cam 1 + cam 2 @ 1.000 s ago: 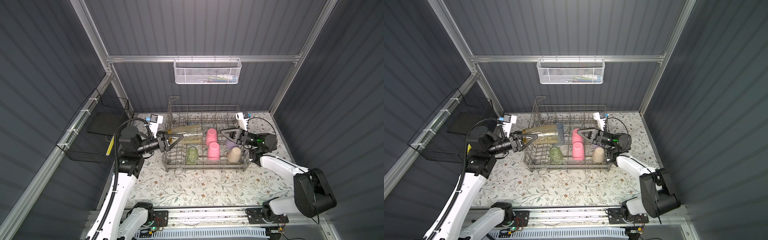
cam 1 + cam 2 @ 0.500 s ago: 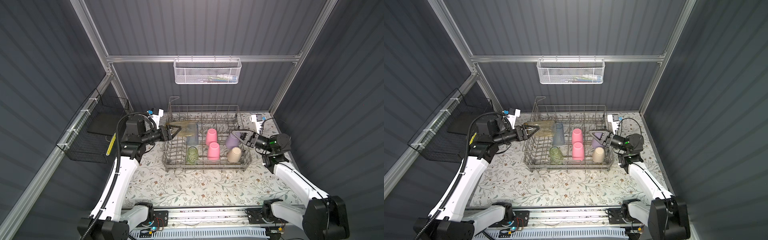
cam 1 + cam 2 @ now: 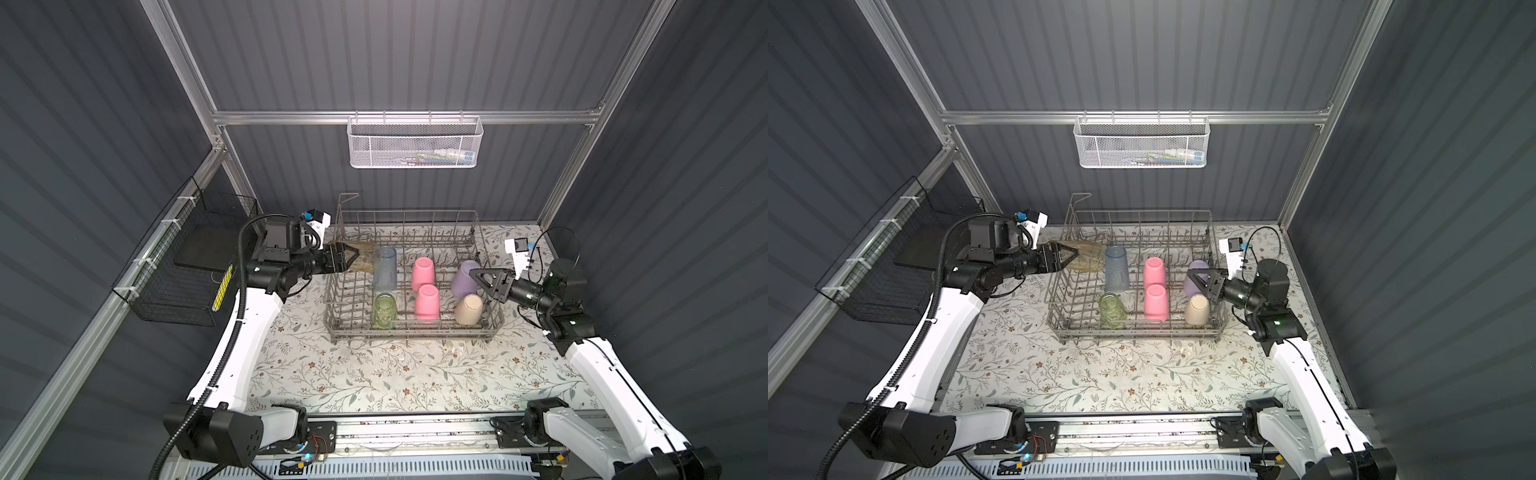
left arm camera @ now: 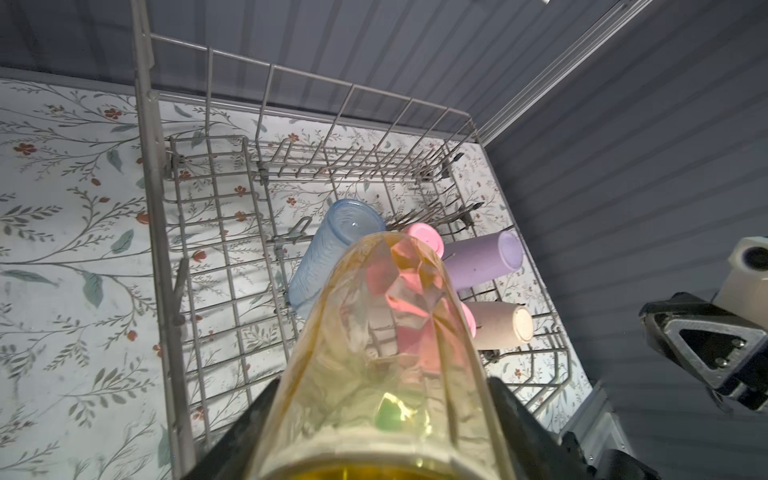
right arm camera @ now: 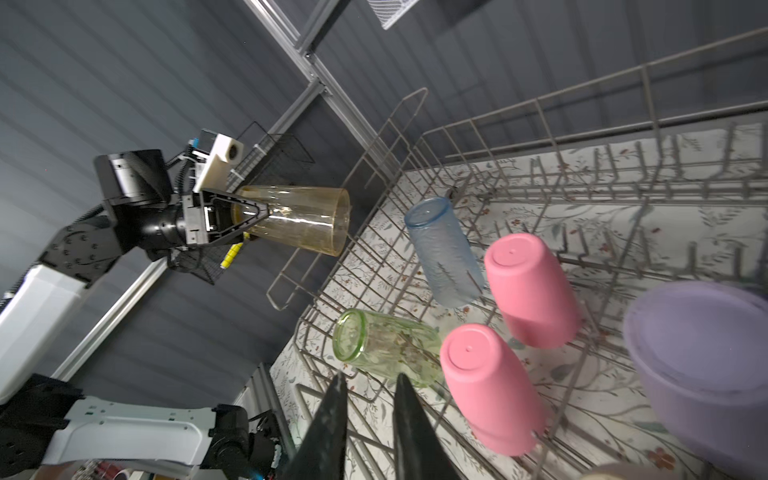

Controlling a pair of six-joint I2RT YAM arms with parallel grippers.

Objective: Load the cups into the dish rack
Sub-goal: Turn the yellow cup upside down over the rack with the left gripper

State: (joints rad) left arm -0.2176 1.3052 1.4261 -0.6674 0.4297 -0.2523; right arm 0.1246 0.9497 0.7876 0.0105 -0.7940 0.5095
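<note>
Gripping the yellow cup (image 3: 366,258) by its narrow end, the left gripper (image 3: 352,257) is clamped tight. The cup is tilted, its mouth slanting down over the dish rack's (image 3: 415,332) far-left corner, above the wires. 6 are racked: the blue-grey cup (image 3: 384,266), 2 pink cups (image 3: 423,274), the green cup (image 3: 383,311), the lavender cup (image 3: 464,282) and the beige cup (image 3: 468,309). The right gripper (image 3: 473,274) sits just beside the lavender cup, empty, with only a slim gap between its jaws. Whether it touches the cup is hard to call.
</note>
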